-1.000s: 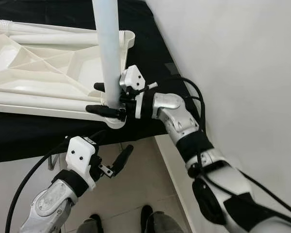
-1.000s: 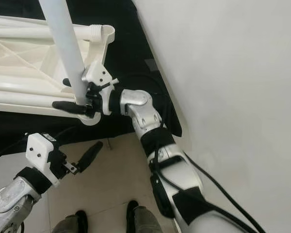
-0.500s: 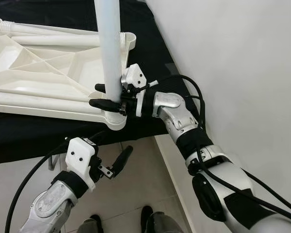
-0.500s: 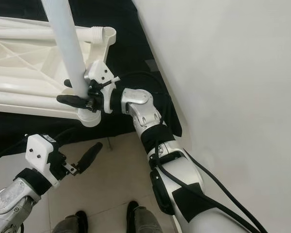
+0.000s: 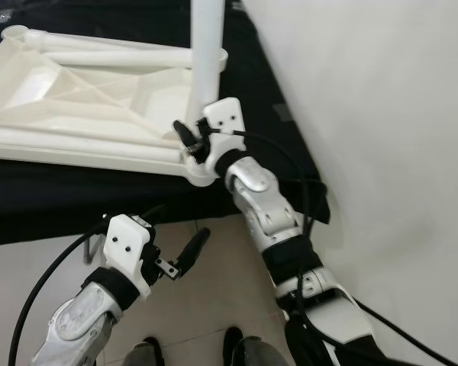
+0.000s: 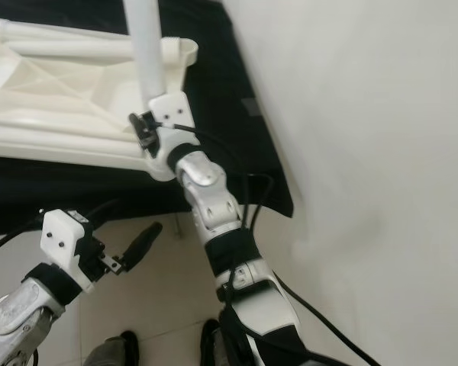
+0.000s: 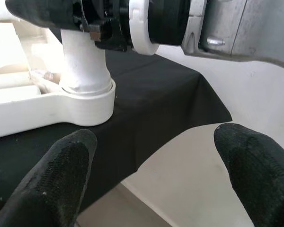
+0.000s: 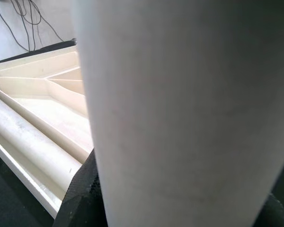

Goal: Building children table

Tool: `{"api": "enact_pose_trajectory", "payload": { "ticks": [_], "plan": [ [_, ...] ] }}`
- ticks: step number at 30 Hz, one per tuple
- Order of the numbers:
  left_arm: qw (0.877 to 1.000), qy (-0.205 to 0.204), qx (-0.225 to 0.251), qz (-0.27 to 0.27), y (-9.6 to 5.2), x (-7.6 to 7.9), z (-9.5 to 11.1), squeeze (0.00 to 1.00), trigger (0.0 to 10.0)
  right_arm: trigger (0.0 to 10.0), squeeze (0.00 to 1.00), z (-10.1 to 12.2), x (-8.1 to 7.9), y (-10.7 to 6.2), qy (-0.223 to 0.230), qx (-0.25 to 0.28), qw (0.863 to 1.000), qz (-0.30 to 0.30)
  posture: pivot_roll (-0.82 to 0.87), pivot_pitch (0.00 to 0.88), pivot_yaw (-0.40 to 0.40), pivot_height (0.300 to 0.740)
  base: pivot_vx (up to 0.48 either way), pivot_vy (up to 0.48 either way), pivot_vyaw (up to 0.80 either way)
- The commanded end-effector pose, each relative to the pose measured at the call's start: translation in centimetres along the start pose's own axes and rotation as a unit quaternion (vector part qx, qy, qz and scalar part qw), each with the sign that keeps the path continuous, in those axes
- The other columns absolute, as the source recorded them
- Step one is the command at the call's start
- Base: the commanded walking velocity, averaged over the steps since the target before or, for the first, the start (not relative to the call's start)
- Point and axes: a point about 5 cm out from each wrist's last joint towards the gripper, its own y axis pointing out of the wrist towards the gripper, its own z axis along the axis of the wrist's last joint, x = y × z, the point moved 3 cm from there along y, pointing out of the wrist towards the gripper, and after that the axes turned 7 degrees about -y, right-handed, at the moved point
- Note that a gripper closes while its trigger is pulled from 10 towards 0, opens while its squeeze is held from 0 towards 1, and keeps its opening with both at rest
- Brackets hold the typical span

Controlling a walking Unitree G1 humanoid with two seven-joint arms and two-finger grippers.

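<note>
While the white table leg (image 5: pixel 207 57) is standing upright in the corner socket (image 7: pixel 87 97) of the upturned tabletop (image 5: pixel 84 114) on black cloth (image 5: pixel 61 206), the right gripper (image 5: pixel 191 137) is apparently clamping it. Below, the left gripper (image 5: pixel 185 255) is hovering spread, over the floor.

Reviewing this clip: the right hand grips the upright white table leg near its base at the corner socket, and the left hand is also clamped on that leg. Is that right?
Not quite. The right hand does grip the upright white table leg near the corner socket, but the left hand is not on it. The left eye view shows it open below the table edge, over the floor, holding nothing.
</note>
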Motion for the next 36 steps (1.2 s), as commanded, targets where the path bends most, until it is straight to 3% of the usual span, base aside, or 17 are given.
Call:
{"api": "enact_pose_trajectory", "payload": {
  "ticks": [1,5,6,7,10,12,16,17,18,20,21,22,25,30,31,32,36],
  "plan": [
    [1.0,-0.006,-0.012,-0.003,-0.3,0.3,-0.6,0.0,10.0,0.0,0.0,-3.5,-2.5,-0.2,0.029,-0.073,0.997,0.022,0.13,0.294,-0.147,0.74,0.0,0.0,0.0],
    [1.0,-0.006,-0.012,-0.003,-0.3,0.3,-0.6,0.0,10.0,0.0,0.0,-3.5,-2.5,-0.2,0.029,-0.073,0.997,0.022,0.13,0.294,-0.147,0.74,0.0,0.0,0.0],
    [1.0,-0.006,-0.011,-0.003,-0.3,0.2,-0.6,0.0,10.0,1.7,0.0,-3.3,-2.9,0.1,0.032,-0.072,0.997,0.026,0.13,0.294,-0.148,0.74,0.0,0.0,0.0],
    [1.0,-0.003,-0.012,0.002,-0.3,0.1,-0.6,0.0,10.0,10.0,1.0,-2.1,-2.7,0.6,0.064,-0.036,0.996,0.045,0.13,0.296,-0.143,0.74,0.0,0.0,0.0],
    [1.0,-0.001,-0.012,0.005,-0.3,0.1,-0.6,0.0,10.0,10.0,1.0,-1.1,-2.6,0.7,0.085,-0.011,0.995,0.049,0.13,0.297,-0.144,0.74,0.0,0.0,0.0],
    [1.0,0.001,-0.013,0.009,-0.3,0.0,-0.7,0.0,10.0,10.0,1.0,0.6,-2.1,0.2,0.119,0.047,0.988,0.092,0.13,0.3,-0.145,0.74,0.0,0.0,0.0],
    [1.0,0.001,-0.013,0.009,-0.3,0.0,-0.7,0.0,10.0,10.0,1.0,0.9,-2.0,0.0,0.122,0.055,0.986,0.102,0.13,0.3,-0.145,0.74,0.0,0.0,0.0],
    [1.0,0.002,-0.014,0.01,-0.4,0.0,-0.7,0.0,10.0,10.0,0.0,1.3,-1.7,-0.6,0.118,0.069,0.982,0.127,0.13,0.303,-0.146,0.74,0.0,0.0,0.0],
    [1.0,0.002,-0.014,0.01,-0.4,0.0,-0.7,0.0,10.0,10.0,0.0,1.3,-1.7,-0.6,0.118,0.069,0.982,0.127,0.13,0.303,-0.146,0.74,0.0,0.0,0.0],
    [1.0,0.001,-0.015,0.012,-0.4,0.0,-0.8,0.0,10.0,10.0,0.0,1.2,-1.0,-3.1,0.059,0.084,0.963,0.249,0.12,0.307,-0.148,0.74,0.0,0.0,0.0],
    [1.0,0.001,-0.015,0.012,-0.4,0.0,-0.8,0.0,10.0,10.0,0.0,1.2,-1.0,-3.1,0.059,0.084,0.963,0.249,0.12,0.307,-0.148,0.74,0.0,0.0,0.0],
    [1.0,0.001,-0.016,0.012,-0.4,0.0,-0.8,0.0,10.0,10.0,0.0,0.9,-0.8,-4.1,0.03,0.087,0.949,0.301,0.12,0.307,-0.148,0.74,0.0,0.0,0.0],
    [1.0,0.001,-0.015,0.012,-0.4,0.0,-0.8,0.0,10.0,10.0,0.0,0.2,0.1,-5.3,0.007,0.081,0.931,0.356,0.13,0.306,-0.147,0.74,0.0,0.0,0.0],
    [1.0,0.003,-0.015,0.012,-0.4,0.0,-0.8,0.0,10.0,9.6,0.0,-0.5,2.1,-5.2,0.002,0.07,0.933,0.354,0.13,0.305,-0.145,0.74,0.0,0.0,0.0],
    [1.0,0.003,-0.015,0.012,-0.4,-0.1,-0.7,0.0,10.0,2.4,0.0,-0.4,2.3,-5.2,0.006,0.071,0.933,0.354,0.13,0.305,-0.143,0.74,0.0,0.0,0.0],
    [1.0,0.003,-0.015,0.012,-0.4,-0.1,-0.7,0.0,10.0,0.0,0.0,-0.3,2.8,-5.2,0.011,0.072,0.933,0.353,0.13,0.304,-0.142,0.74,0.0,0.0,0.0],
    [1.0,0.004,-0.015,0.012,-0.4,-0.1,-0.7,0.0,10.0,0.0,0.0,-0.3,3.1,-5.4,0.012,0.071,0.931,0.357,0.13,0.305,-0.141,0.74,0.0,0.0,0.0]
  ]
}}
